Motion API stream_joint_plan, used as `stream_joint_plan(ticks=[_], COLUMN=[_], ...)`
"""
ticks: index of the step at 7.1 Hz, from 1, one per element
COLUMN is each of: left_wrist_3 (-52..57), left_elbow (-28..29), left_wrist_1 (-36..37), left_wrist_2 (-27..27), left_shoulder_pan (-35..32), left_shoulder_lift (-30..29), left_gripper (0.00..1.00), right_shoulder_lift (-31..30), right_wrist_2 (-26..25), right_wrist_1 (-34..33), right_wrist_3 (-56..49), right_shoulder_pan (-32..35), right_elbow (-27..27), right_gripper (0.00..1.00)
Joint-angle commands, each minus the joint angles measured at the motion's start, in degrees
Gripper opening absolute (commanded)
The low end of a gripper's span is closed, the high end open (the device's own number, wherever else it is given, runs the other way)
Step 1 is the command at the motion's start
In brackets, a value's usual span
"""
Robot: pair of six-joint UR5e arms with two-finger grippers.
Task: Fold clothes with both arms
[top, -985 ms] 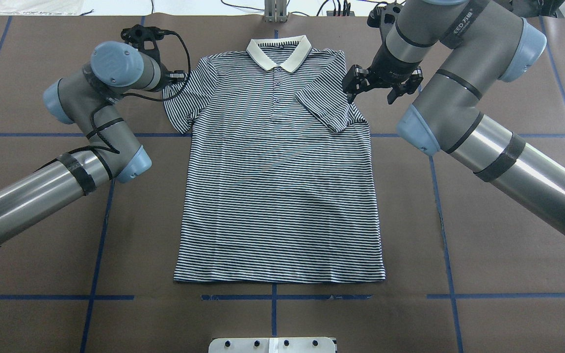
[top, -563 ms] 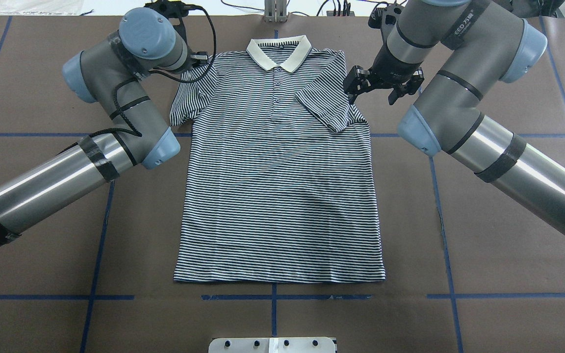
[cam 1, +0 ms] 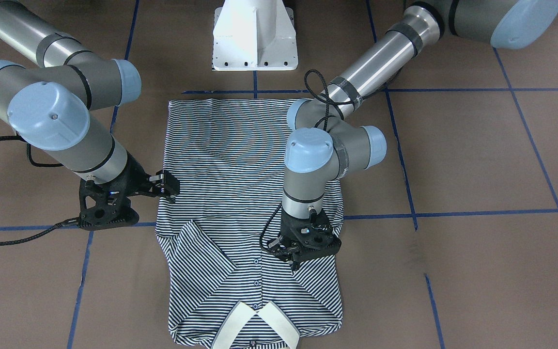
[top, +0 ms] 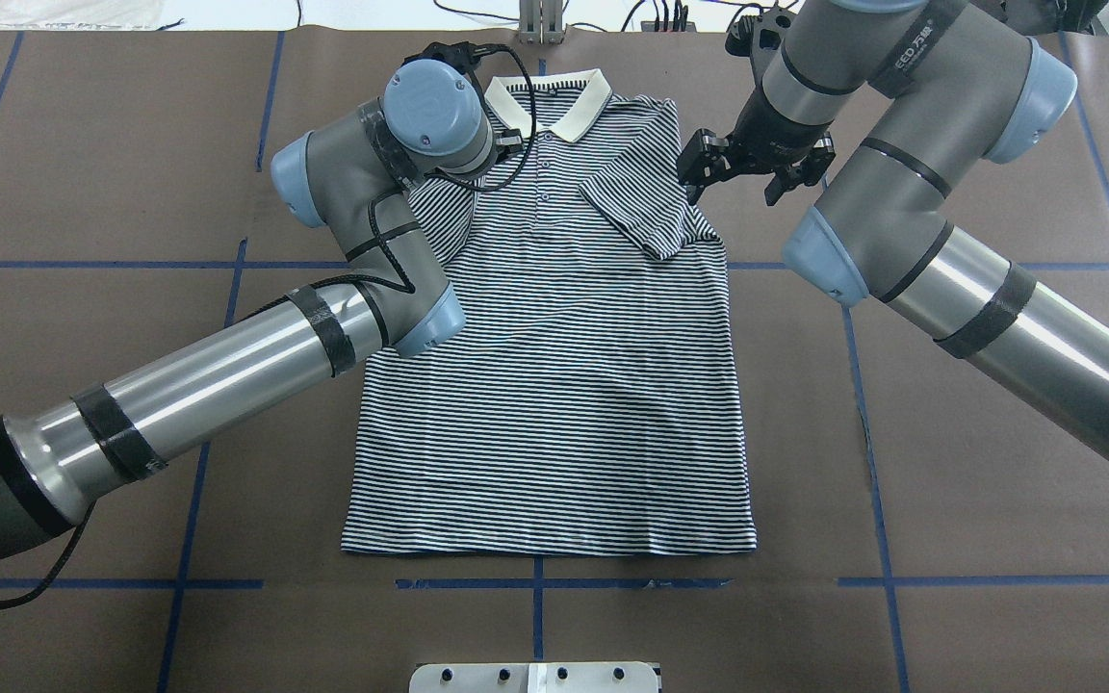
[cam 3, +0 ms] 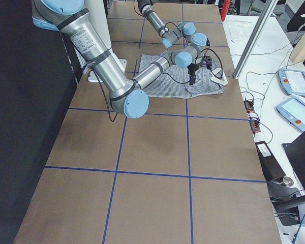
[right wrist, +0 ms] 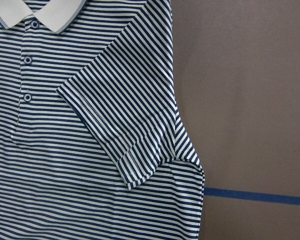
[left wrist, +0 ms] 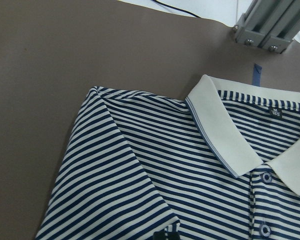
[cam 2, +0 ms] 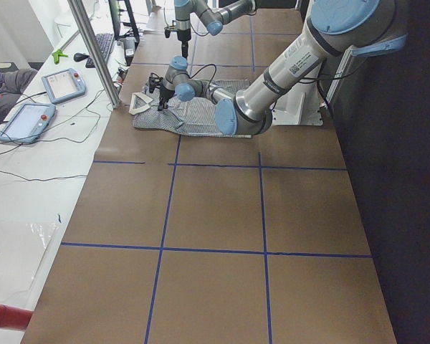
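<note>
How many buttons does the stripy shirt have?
3 buttons in a line down the front of the shirt: one just under the collar, one below it, one lowest. Another might hide under the collar.

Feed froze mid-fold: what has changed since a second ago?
The left arm swung inward over the shirt, carrying the left sleeve, which now lies folded across the chest. The left gripper sits at that sleeve's hem; it has not let go yet. The right gripper stayed beside the shirt, and the right sleeve stayed folded.
</note>
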Motion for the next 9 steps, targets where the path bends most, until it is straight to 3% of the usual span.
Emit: stream_joint_plan(ticks=[1,2,3,5,6,7,9], left_wrist_3=[-0.1,1.3,1.3,1.5,3.0,6.4,8.5], left_elbow=[1.4,1.2,0.1,-6.5,-13.3,-24.3,-44.3], left_wrist_1=[-2.7,-2.8,-2.8,2.0,9.1,16.7,23.8], left_wrist_2=[1.5,1.5,1.1,-8.1,-8.3,-8.3,-8.6], left_shoulder_pan=[0.1,0.2,0.1,0.1,0.1,0.2,0.2], left_shoulder_lift=[-0.3,-0.2,-0.5,0.6,3.2,8.6,20.5], left_gripper=[0.08,0.99,1.0,1.0,1.0,1.0,1.0], right_shoulder_lift=[0.0,-0.1,-0.3,-2.0,-5.0,-9.5,-17.5], right_wrist_2=[-0.1,0.0,0.1,0.1,-0.4,-5.3,-12.5], right_wrist_1=[0.0,0.0,0.0,0.0,0.1,0.1,2.7], right_wrist_3=[0.2,0.0,0.3,1.8,4.1,10.4,21.6], right_shoulder_pan=[0.0,0.0,0.0,-0.2,-1.5,-5.5,-15.7], right_elbow=[0.0,0.0,0.0,1.7,5.0,11.5,21.6], right_gripper=[1.0,1.0,1.0,1.0,1.0,1.0,1.0])
